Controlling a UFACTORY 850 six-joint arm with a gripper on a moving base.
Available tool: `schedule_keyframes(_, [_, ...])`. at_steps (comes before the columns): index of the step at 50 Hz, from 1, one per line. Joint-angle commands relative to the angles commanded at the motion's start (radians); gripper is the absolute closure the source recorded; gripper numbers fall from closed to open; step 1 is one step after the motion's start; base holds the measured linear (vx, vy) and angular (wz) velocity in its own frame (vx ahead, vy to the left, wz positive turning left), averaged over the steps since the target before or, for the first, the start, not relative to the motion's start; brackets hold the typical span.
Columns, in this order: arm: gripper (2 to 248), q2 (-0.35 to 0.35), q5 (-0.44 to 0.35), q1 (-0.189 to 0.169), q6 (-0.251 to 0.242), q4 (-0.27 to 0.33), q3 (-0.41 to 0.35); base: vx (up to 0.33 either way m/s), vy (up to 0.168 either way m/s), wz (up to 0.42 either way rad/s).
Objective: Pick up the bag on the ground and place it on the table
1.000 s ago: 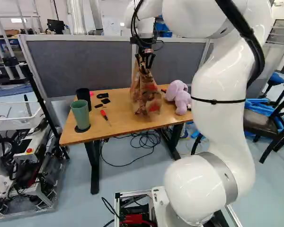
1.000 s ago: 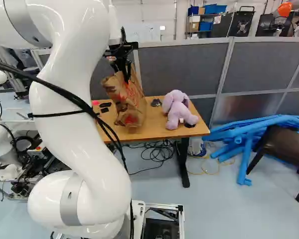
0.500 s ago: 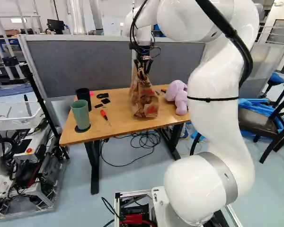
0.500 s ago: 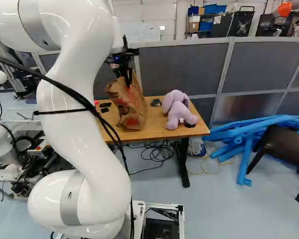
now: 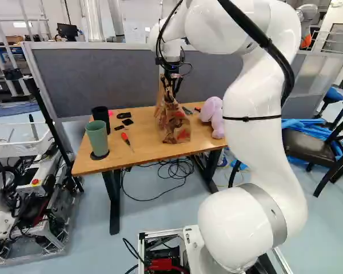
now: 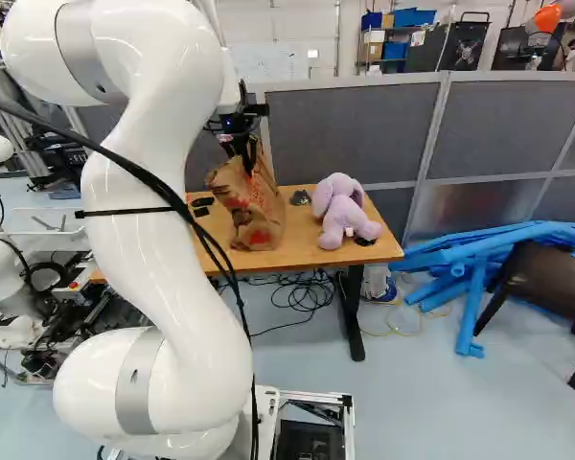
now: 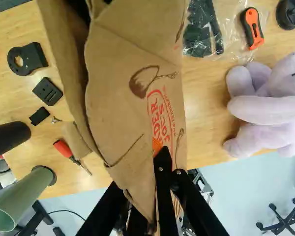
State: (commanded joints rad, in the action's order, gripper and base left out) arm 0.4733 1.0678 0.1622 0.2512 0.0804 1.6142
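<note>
In the left base view my gripper (image 5: 172, 87) is over the wooden table (image 5: 143, 145), shut on the upper part of the brown paper bag (image 5: 174, 123). The bag hangs upright from it, its bottom at or just above the tabletop; whether it touches is hard to tell. The right base view shows the bag (image 6: 254, 206) left of the plush toy. In the wrist view the gripper (image 7: 156, 156) pinches the bag's paper (image 7: 123, 83), an orange pad (image 7: 157, 146) against it; the folded paper partly hides the other finger.
A purple plush toy (image 6: 343, 213), green cup (image 5: 97, 138), dark cup (image 5: 101, 116), red screwdriver (image 5: 126, 138), orange cutter (image 7: 252, 28) and small black parts lie around the bag. Grey partitions (image 6: 355, 129) stand behind; another robot (image 5: 0, 225) is at the left.
The arm has come down and the gripper with it. The bag, still held, has sunk slightly and shifted a little. The base has not moved.
</note>
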Motion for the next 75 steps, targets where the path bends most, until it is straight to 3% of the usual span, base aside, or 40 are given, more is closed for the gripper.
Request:
schedule_keyframes(37, [229,0.0,0.0,0.0,0.0,0.0,0.0,0.0,0.0,0.0])
schedule_keyframes(38, [217,0.0,0.0,0.0,0.0,0.0,0.0,0.0,0.0,0.0])
schedule_keyframes(42, [217,0.0,0.0,0.0,0.0,0.0,0.0,0.0,0.0,0.0])
schedule_keyframes(43, [184,0.0,0.0,0.0,0.0,0.0,0.0,0.0,0.0,0.0])
schedule_keyframes(47, [184,0.0,0.0,0.0,0.0,0.0,0.0,0.0,0.0,0.0])
schedule_keyframes(48, [151,0.0,0.0,0.0,0.0,0.0,0.0,0.0,0.0,0.0])
schedule_keyframes(53, [151,0.0,0.0,0.0,0.0,0.0,0.0,0.0,0.0,0.0])
schedule_keyframes(54, [116,0.0,0.0,0.0,0.0,0.0,0.0,0.0,0.0,0.0])
schedule_keyframes(58, [116,0.0,0.0,0.0,0.0,0.0,0.0,0.0,0.0,0.0])
schedule_keyframes(59, [81,0.0,0.0,0.0,0.0,0.0,0.0,0.0,0.0,0.0])
schedule_keyframes(63, [81,0.0,0.0,0.0,0.0,0.0,0.0,0.0,0.0,0.0])
schedule_keyframes(64, [44,0.0,0.0,0.0,0.0,0.0,0.0,0.0,0.0,0.0])
schedule_keyframes(68, [44,0.0,0.0,0.0,0.0,0.0,0.0,0.0,0.0,0.0])
schedule_keyframes(69, [7,0.0,0.0,0.0,0.0,0.0,0.0,0.0,0.0,0.0])
schedule_keyframes(75, [3,0.0,0.0,0.0,0.0,0.0,0.0,0.0,0.0,0.0])
